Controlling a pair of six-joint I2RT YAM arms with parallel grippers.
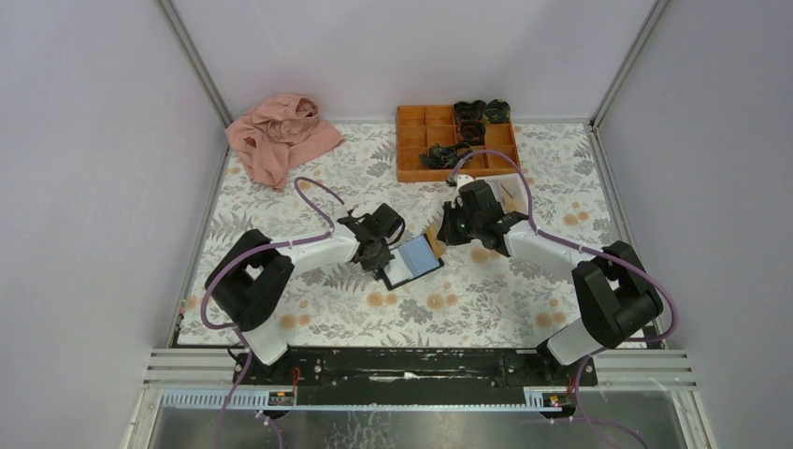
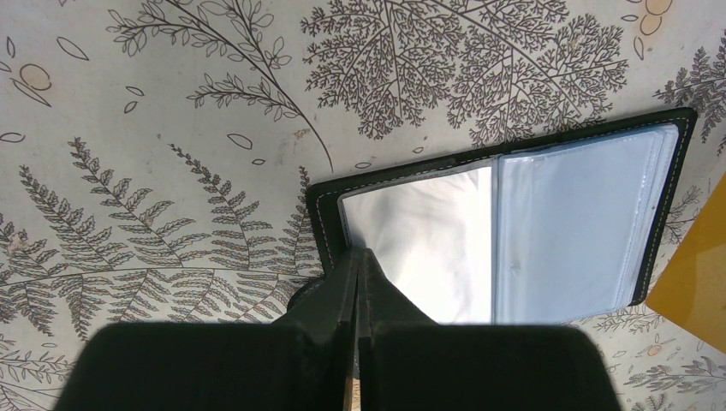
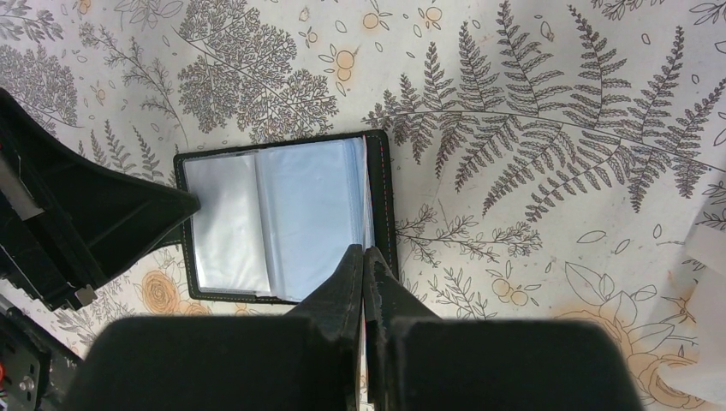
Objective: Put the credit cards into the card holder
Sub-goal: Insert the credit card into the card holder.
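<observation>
**Card and Holder: Handling Properties and Grip Points**

**Location.** The card holder [image 1: 412, 261] lies open and flat on the surface [image 1: 486, 304], between the two arms. One credit card [image 2: 698, 261] shows as an orange-yellow corner just beside the holder's outer edge.

**Hand state.** The left hand [image 2: 358, 261] is closed, with its tips against the holder's edge on the left arm's side. Whether it pinches a sleeve or only presses down cannot be told. The right hand [image 3: 365, 257] is closed as well. It appears to grip the card, which sits edge-on between the fingers above the holder's opposite edge.

**Card.** The card is thin, rigid and light, with a smooth and probably slippery face. It is best gripped by one short end, so that the free end can lead into a pocket. It will likely flex a little if pushed at an angle.

**Holder.** The cover is black, leather-like and stitched along the border. It is soft and light, and is likely to slide on the surface unless pinned. The clear sleeves [image 3: 312, 214] are glossy, limp and pale blue, and their mouths lie nearly closed. The cover edge is the safest place to hold.

**Surroundings.** The surface carries a matte cloth printed with ferns. An orange compartment tray [image 1: 411, 140] and a crumpled pink cloth [image 1: 281, 136] lie well apart at the far side.
</observation>
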